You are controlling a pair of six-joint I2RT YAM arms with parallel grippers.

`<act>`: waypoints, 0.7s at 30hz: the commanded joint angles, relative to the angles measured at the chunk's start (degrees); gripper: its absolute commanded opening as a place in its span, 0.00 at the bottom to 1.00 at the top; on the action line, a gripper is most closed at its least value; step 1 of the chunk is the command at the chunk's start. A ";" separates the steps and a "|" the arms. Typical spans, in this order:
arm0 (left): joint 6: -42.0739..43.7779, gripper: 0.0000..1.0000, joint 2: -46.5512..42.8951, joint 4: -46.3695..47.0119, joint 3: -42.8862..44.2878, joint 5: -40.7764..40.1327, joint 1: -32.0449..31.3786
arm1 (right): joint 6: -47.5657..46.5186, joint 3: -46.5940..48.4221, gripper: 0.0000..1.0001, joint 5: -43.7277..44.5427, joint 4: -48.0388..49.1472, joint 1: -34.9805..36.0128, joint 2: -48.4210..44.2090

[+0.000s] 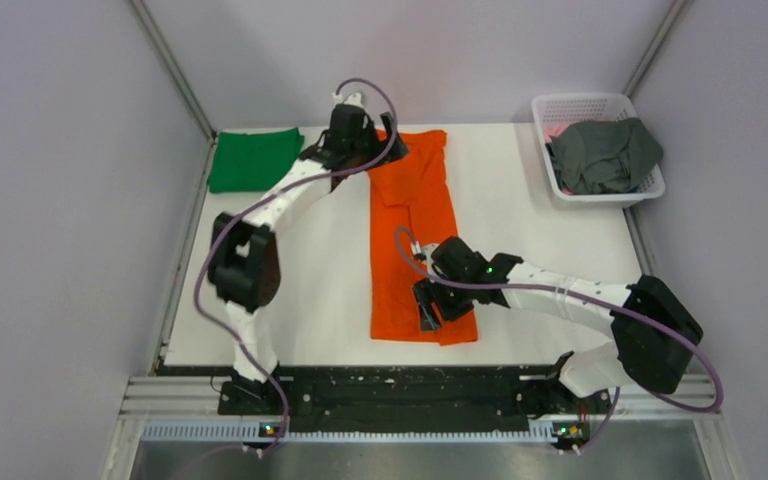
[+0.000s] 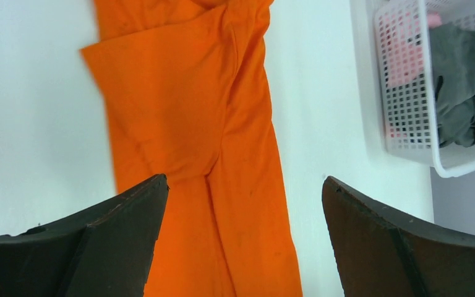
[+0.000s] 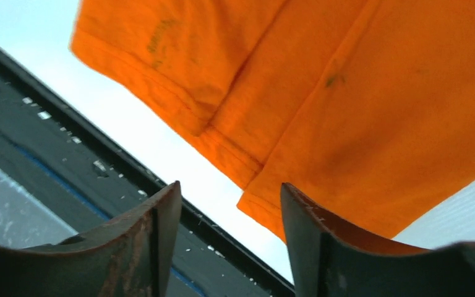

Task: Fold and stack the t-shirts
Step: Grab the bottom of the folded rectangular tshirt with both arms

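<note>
at least four shirts: green shirt (image 1: pixel 253 158) folded at the far left of the worktop (image 1: pixel 530 230), grey and pink shirts in the basket (image 1: pixel 580 103), orange shirt (image 1: pixel 415 240) mid-fold, a long strip in the middle. left end effector (image 2: pixel 244 185) hangs wide apart over its far end; right end effector (image 3: pixel 230 189), jaws narrower, clamping nothing i can see, is at the near hem. next, i'd guess: pinch that hem, fold crosswise.

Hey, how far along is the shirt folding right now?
Done: the green shirt lies folded at the far left corner. In hand: the orange shirt is folded into a long strip in the middle, the left tool open over its far end and the right tool over its near hem, jaws apart, neither gripping. Remaining: the crosswise folds, stacking it, and the grey and pink shirts crumpled in the white basket.
</note>
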 commanded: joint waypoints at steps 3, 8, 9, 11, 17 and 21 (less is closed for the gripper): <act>-1.01 0.99 -17.11 -3.51 -24.64 -4.57 0.16 | 8.26 -0.43 0.47 13.22 1.13 2.23 4.36; -4.20 0.99 -24.72 -8.62 -38.69 3.18 0.02 | 11.31 1.80 0.38 15.60 0.15 3.55 7.96; -4.44 0.99 -25.88 -8.49 -40.70 3.61 -0.02 | 11.78 1.79 0.37 16.18 0.06 3.72 7.96; -4.46 0.99 -28.18 -8.70 -43.57 3.78 -0.11 | 12.94 1.69 0.33 17.61 -0.44 3.96 7.97; -2.47 0.99 -32.24 -11.41 -47.30 3.66 -0.24 | 14.74 2.09 0.18 19.29 -2.49 4.66 7.25; -1.79 0.99 -32.83 -12.25 -48.67 3.57 -0.25 | 14.62 2.86 0.18 18.40 -3.94 4.98 5.35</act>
